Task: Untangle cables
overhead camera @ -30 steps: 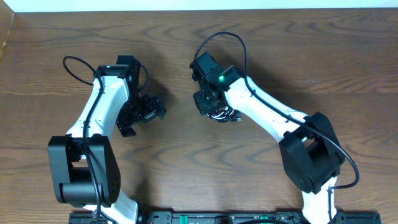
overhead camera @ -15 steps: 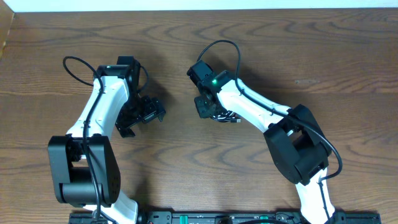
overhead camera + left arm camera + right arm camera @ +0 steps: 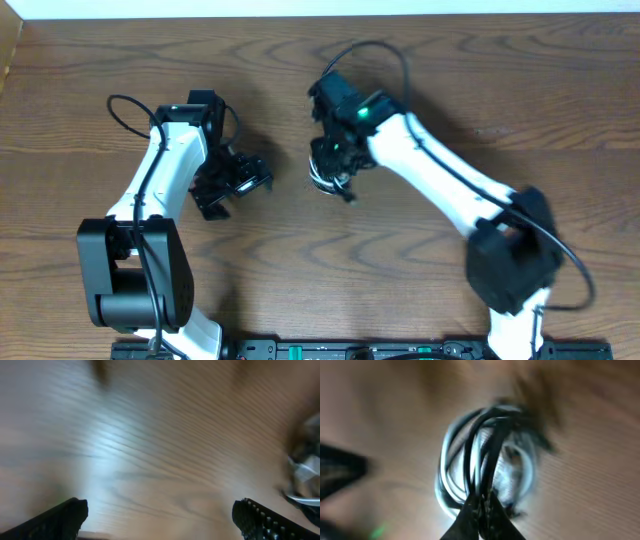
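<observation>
The cables (image 3: 485, 455) are a blurred coil of thin black and white cords hanging in front of the right wrist camera. My right gripper (image 3: 482, 502) is shut on several black strands at the coil's near side. From overhead the cables (image 3: 332, 183) form a small knot under my right gripper (image 3: 334, 165), mid-table. My left gripper (image 3: 243, 180) stands open, to the left of the knot and apart from it. In the left wrist view the left gripper (image 3: 160, 517) holds nothing, and the cables (image 3: 306, 476) show at the right edge.
The dark wooden table (image 3: 300, 270) runs under both arms. A thick black arm cable (image 3: 120, 105) loops out left of the left arm, and another (image 3: 370, 50) arcs over the right wrist. The table's far edge (image 3: 320, 14) lies at the back.
My right gripper has closed on the cables, and the right arm has swung, carrying the knot slightly to the left. The left gripper has edged a little to the right, still open.
</observation>
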Available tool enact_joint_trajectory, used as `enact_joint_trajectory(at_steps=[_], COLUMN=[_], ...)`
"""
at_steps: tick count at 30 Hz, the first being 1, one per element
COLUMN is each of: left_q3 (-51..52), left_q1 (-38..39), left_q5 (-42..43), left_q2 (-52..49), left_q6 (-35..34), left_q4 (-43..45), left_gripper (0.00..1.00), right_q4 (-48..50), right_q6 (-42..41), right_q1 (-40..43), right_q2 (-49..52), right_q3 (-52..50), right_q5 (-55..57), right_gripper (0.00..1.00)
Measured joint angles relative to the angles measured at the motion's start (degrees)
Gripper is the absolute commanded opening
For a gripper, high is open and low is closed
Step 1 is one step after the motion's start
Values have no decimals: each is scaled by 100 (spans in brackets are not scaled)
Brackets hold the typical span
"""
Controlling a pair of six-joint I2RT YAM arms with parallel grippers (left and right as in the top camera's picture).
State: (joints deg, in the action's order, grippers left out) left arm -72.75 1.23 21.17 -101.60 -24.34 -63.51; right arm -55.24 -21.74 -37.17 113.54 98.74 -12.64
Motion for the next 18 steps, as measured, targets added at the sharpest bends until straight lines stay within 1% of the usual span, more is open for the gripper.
enact_joint_trajectory(at_steps=[4, 8, 12, 18], left_q3=[9, 11, 11, 13], left_q1=[0, 0, 0, 0], left_q5=[1700, 3136, 3606, 3786], left_q2=[0, 0, 0, 0], left_q6=[778, 1338, 1541, 1530], left_q4=[85, 122, 125, 352], left_gripper=[98, 98, 98, 98], right_q4=[-90, -125, -140, -101], right_q6=[-2, -2, 48, 210], right_q1=[192, 352, 656, 767], right_q2=[-662, -756, -752, -752], right_q3=[133, 160, 160, 160], right_q5=[-614, -1272, -1884, -2549], right_gripper=[1, 1, 1, 1])
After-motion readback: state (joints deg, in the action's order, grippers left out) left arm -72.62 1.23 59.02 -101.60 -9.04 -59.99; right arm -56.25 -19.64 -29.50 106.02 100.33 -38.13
